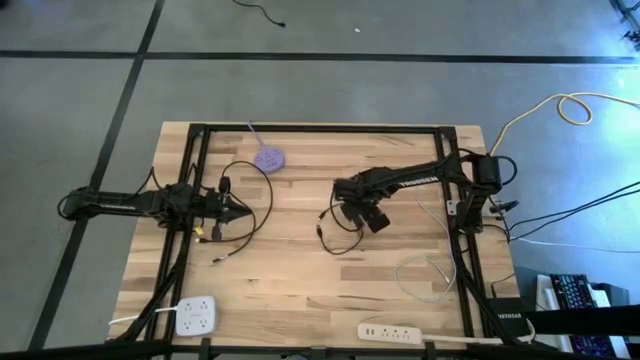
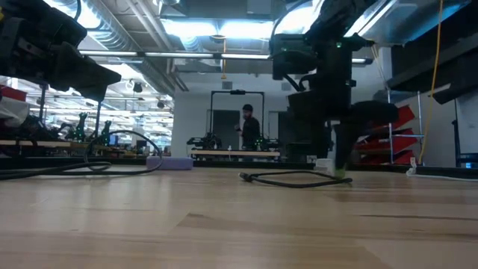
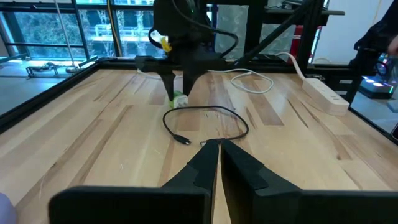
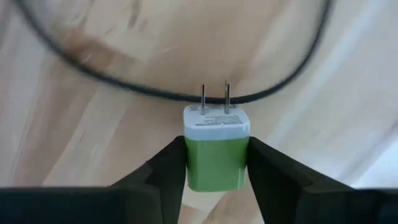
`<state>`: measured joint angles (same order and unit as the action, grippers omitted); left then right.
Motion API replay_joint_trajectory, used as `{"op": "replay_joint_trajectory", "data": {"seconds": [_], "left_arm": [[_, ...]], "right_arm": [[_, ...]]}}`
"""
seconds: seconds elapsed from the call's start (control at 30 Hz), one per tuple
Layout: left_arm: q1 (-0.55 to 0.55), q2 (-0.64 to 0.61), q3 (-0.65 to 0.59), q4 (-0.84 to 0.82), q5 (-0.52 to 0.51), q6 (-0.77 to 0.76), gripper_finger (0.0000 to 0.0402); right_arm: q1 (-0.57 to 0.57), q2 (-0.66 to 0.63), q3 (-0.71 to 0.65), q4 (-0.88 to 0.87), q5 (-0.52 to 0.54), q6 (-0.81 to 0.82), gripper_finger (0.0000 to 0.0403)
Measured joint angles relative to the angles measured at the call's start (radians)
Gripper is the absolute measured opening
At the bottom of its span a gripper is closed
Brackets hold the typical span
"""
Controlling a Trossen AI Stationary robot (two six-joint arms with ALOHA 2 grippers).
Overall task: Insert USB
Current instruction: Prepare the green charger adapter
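- Right gripper (image 4: pixel 216 163) is down at mid-worktop (image 1: pixel 300 280), its two fingers pinching a green-and-white wall charger (image 4: pixel 216 149) by its green sides, the two metal prongs pointing away from the wrist
- A thin black cable (image 1: pixel 338 232) lies in a loose loop on the wood just beside the charger; one free plug end (image 3: pixel 184 140) rests on the boards on the side towards the left arm
- Left gripper (image 3: pixel 219 163) is pressed together and holds nothing; it hovers over the left side of the worktop, pointed at the cable loop
- A second black cable loop (image 1: pixel 250 195) lies near the left arm, beside a purple disc (image 1: pixel 269 158); two white power strips (image 1: pixel 197 316) sit at the near edge
- Step in hand, by judgement: securing the charger, the first half of the job; the plug is not yet in it
- The charger's socket face is not visible in any view, so which way it points cannot be confirmed
- Next move calls for the right gripper to lift away towards the far side while the left stays still and shut
- Risk: the small plug may twist in the grip and meet the socket askew
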<state>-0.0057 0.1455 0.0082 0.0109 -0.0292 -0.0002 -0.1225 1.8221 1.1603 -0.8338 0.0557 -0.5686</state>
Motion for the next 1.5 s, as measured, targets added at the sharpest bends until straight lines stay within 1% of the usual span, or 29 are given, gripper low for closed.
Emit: {"op": "replay_joint_trajectory", "data": {"seconds": [0.13,0.27,0.37,0.43,0.57,0.67,0.8,1.07,1.3,1.5], "left_arm": [[0.0,0.0,0.0,0.0,0.0,0.0,0.0005],[0.0,0.0,0.0,0.0,0.0,0.0,0.0005],[0.0,0.0,0.0,0.0,0.0,0.0,0.0005],[0.0,0.0,0.0,0.0,0.0,0.0,0.0005],[0.0,0.0,0.0,0.0,0.0,0.0,0.0005],[0.0,0.0,0.0,0.0,0.0,0.0,0.0005],[0.0,0.0,0.0,0.0,0.0,0.0,0.0005],[0.0,0.0,0.0,0.0,0.0,0.0,0.0005],[0.0,0.0,0.0,0.0,0.0,0.0,0.0005],[0.0,0.0,0.0,0.0,0.0,0.0,0.0005]], "right_arm": [[-0.087,0.0,0.017,0.024,0.002,0.159,0.0124],[-0.194,0.0,0.041,0.064,-0.024,0.387,0.0133],[-0.248,0.0,0.052,0.1,-0.045,0.525,0.0138],[-0.269,0.0,0.052,0.115,-0.057,0.57,0.0138],[-0.294,0.0,0.052,0.107,-0.116,0.609,0.0139],[-0.311,0.0,0.052,0.097,-0.149,0.762,0.014],[-0.32,0.0,0.052,0.095,-0.105,0.918,0.014],[-0.317,0.0,0.052,0.04,0.005,0.935,0.014],[-0.316,0.0,0.052,0.036,0.012,0.931,0.014],[-0.316,0.0,0.052,0.039,-0.003,0.921,0.0141]]}}
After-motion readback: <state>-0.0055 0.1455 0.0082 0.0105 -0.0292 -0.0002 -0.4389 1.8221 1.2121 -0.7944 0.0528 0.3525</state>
